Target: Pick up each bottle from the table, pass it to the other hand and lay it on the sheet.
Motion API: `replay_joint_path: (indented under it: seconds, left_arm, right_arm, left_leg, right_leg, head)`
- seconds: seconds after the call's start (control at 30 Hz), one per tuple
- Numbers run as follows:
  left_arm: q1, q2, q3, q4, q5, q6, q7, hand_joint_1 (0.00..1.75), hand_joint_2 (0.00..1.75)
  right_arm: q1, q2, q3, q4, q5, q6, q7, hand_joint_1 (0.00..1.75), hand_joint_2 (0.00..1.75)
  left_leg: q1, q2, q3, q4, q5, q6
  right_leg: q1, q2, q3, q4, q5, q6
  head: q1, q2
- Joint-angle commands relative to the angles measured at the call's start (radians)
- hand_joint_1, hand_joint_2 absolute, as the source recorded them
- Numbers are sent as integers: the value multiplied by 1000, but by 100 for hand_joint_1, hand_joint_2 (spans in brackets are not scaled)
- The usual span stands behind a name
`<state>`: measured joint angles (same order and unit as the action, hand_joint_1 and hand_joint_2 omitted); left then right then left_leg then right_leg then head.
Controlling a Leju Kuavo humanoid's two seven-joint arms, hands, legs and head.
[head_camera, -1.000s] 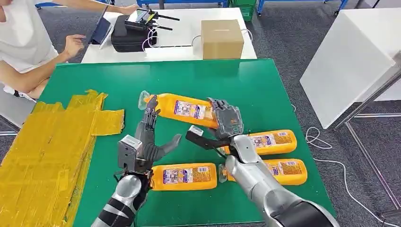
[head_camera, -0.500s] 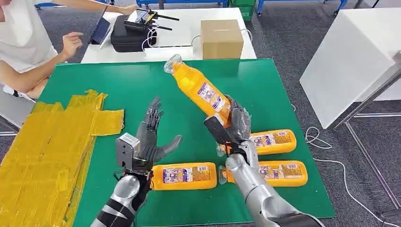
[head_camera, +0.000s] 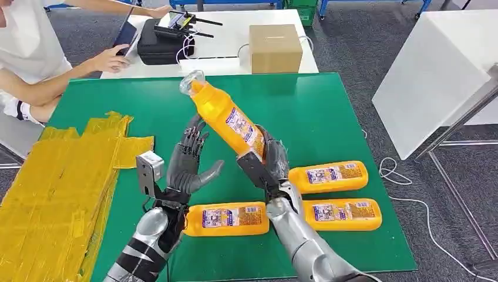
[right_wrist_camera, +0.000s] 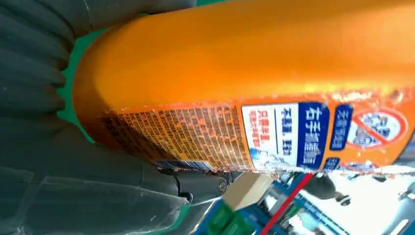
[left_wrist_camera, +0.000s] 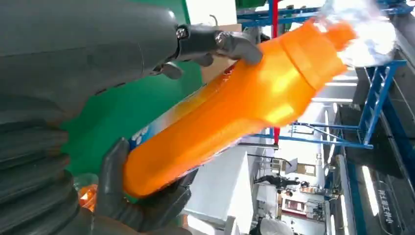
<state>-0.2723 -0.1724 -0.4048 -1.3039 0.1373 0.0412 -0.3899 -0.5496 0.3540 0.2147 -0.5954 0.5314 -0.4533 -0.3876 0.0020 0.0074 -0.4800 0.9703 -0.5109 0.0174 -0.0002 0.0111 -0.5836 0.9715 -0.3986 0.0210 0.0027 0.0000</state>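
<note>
Right hand (head_camera: 271, 163) is gripping the orange bottle (head_camera: 226, 120) by its base, neck tilting toward eleven o'clock above the bench (head_camera: 329, 111); left hand (head_camera: 187, 165) is waiting, fingers spread, empty. Rigid, probably slippery: grasp mid-body.

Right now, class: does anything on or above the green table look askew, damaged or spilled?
Nothing looks spilled or broken. The raised bottle tilts, but the right hand grips its base. Three bottles lie flat. The yellow sheet is crumpled and patched, with a flap jutting out.
</note>
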Motion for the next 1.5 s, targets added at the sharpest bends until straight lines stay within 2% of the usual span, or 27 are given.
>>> replay_joint_path:
  seconds: [0.03,0.2,0.4,0.67,0.83,0.87,0.9,1.13,1.5]
  left_arm:
    - [-71,43,9,30,20,-9,12,0,175]
    - [-67,48,23,42,45,-6,13,0,175]
    - [-69,34,41,72,95,-25,7,0,175]
    - [-71,30,57,65,131,-30,14,0,175]
    - [-55,2,129,-4,249,5,15,2,175]
    - [-49,-9,151,-32,277,34,11,161,175]
    - [-46,-12,158,-48,290,44,8,175,175]
    - [-20,-8,176,-135,318,93,-21,175,175]
    - [-10,-2,169,-147,292,130,-50,175,175]
  right_arm:
    - [26,-5,204,-95,-29,21,-5,175,175]
    - [54,-17,310,-168,-24,-6,-6,173,175]
    - [61,-26,423,-153,25,-37,20,175,175]
    - [74,-23,444,-144,21,-54,11,175,175]
    - [72,-33,471,-121,-1,-61,25,175,175]
    - [69,-34,477,-116,-2,-66,27,175,175]
    - [68,-35,479,-114,-4,-68,29,175,175]
    - [68,-44,484,-126,-22,-75,36,175,175]
    - [81,-64,460,-185,-65,-68,29,175,175]
  left_leg:
    - [1,-1,1,0,-1,-1]
    - [1,-1,2,0,-1,-1]
    - [1,-2,2,-1,0,-1]
    - [1,-1,1,-1,0,-1]
    - [1,-1,2,-1,0,-1]
    - [1,-1,1,0,0,-1]
    - [1,-1,2,0,-1,-1]
    - [1,-1,1,0,-1,-1]
    - [2,-3,4,-1,-1,-1]
  right_leg:
    - [1,-1,1,0,0,0]
    - [1,-1,2,0,-1,0]
    - [1,-3,3,-1,-1,0]
    - [1,-2,2,-1,0,0]
    - [1,-2,2,-1,-1,0]
    - [1,-1,2,-1,0,0]
    - [1,-2,2,-1,-1,0]
    - [1,-1,2,-1,0,0]
    - [2,-4,6,-2,-1,1]
  head:
    - [0,0]
    - [0,0]
    - [0,0]
    - [0,0]
    - [0,0]
    - [0,0]
    - [0,0]
    - [0,0]
    - [0,0]
